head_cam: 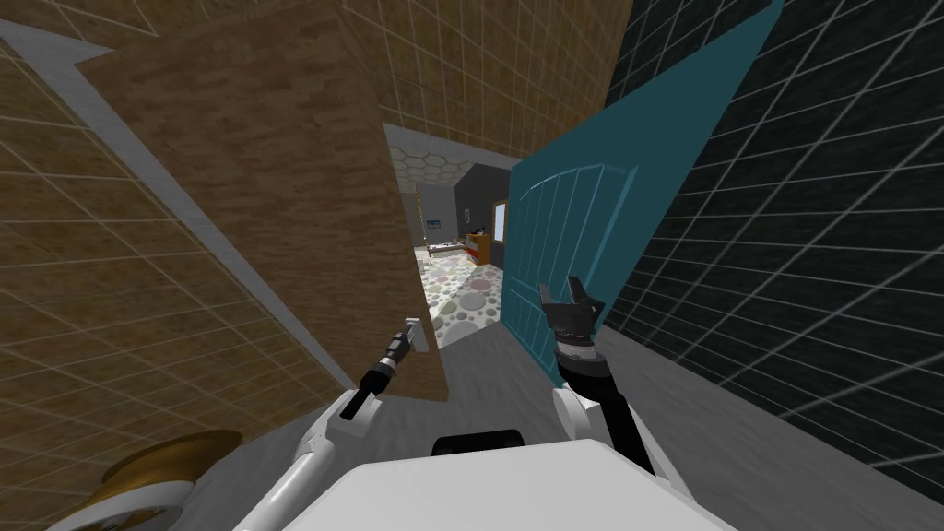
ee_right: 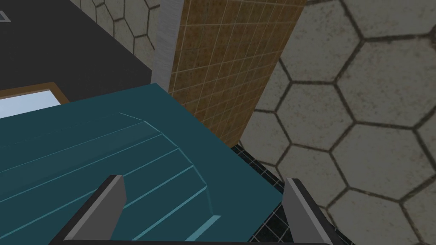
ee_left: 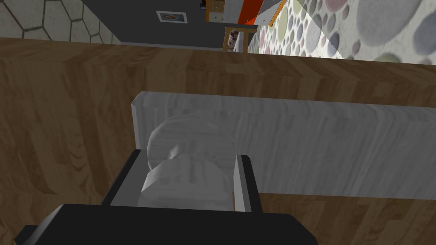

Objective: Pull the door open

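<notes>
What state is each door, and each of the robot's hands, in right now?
wooden door: partly open, a room shows past its edge.
knob: clamped between the left fingers.
left gripper: shut on the knob.
teal door: swung open.
right gripper: open, holding nothing.

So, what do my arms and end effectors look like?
The left arm and right arm are white with black forearms. The left end effector and right end effector are dark boxes, each with two flat grey blade fingers.
</notes>
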### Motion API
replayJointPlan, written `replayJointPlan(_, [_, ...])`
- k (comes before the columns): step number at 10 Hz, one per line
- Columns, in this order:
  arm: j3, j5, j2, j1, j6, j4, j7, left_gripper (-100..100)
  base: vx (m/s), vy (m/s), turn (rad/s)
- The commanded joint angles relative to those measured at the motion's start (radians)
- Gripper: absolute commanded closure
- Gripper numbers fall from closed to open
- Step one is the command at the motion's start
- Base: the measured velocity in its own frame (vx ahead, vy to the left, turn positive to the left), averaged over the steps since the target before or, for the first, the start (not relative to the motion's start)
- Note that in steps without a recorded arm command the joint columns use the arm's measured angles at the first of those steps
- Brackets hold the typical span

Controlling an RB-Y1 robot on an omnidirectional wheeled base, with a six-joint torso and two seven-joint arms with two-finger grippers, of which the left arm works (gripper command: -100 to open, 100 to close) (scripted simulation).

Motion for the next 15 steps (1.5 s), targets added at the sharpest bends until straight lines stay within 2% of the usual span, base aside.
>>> replayJointPlan(1, [-0.018, -0.002, 0.025, 0.016, -0.022, -0.012, 0.022, 100, -0.191, 0.136, -0.108])
replayJointPlan(3, [-0.037, -0.004, 0.052, 0.034, -0.043, -0.026, 0.045, 100, -0.186, 0.131, -0.082])
replayJointPlan(4, [-0.036, -0.004, 0.040, 0.027, -0.037, -0.021, 0.037, 100, -0.091, 0.051, -0.030])
replayJointPlan(5, [-0.051, -0.007, 0.063, 0.044, -0.066, -0.023, 0.056, 100, -0.152, 0.068, -0.116])
replayJointPlan(6, [-0.054, -0.007, 0.071, 0.048, -0.074, -0.024, 0.061, 100, -0.206, 0.102, -0.122])
replayJointPlan(9, [-0.076, -0.010, 0.120, 0.075, -0.130, -0.031, 0.096, 100, -0.185, 0.124, -0.117])
replayJointPlan(12, [-0.091, -0.011, 0.154, 0.093, -0.169, -0.036, 0.121, 100, -0.180, 0.121, -0.081])
replayJointPlan(13, [-0.091, -0.012, 0.143, 0.088, -0.159, -0.033, 0.113, 100, -0.075, 0.050, -0.017])
replayJointPlan(15, [-0.100, -0.007, 0.162, 0.103, -0.185, -0.031, 0.121, 100, -0.138, 0.127, -0.192])
